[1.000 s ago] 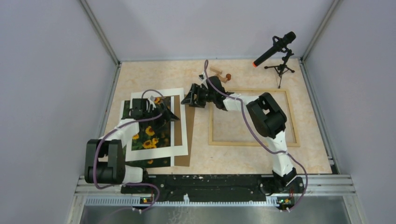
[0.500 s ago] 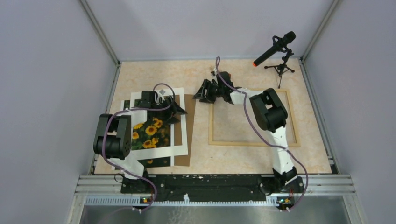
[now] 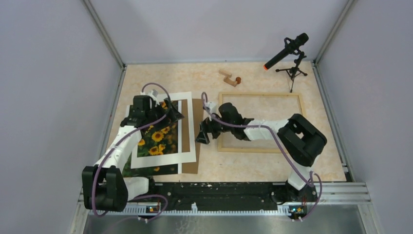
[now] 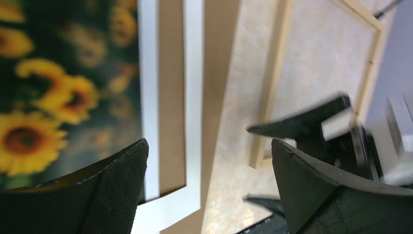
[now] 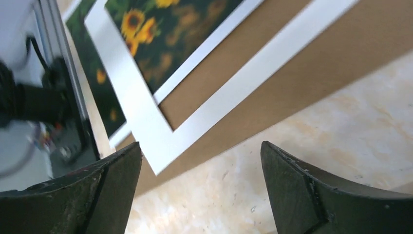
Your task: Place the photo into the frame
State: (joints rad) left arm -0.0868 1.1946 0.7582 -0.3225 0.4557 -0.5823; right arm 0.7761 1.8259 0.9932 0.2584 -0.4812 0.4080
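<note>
Pale-wood frame (image 3: pixel 258 94) lies flat at table right, the sunflower photo (image 3: pixel 156 139) well apart at left under a white mat (image 3: pixel 190 141) on brown board (image 3: pixel 190 167); my left gripper (image 3: pixel 173 114) hovers wide and empty over the mat's far end, my right gripper (image 3: pixel 202 134) wide and empty beside the frame's left rail.

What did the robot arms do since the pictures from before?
The right tool came nearer, and now hangs open between the brown board and the frame. The left tool, open, shifted slightly above the white mat. Nothing was grabbed or dropped. The photo, mat, board and frame stayed put.
</note>
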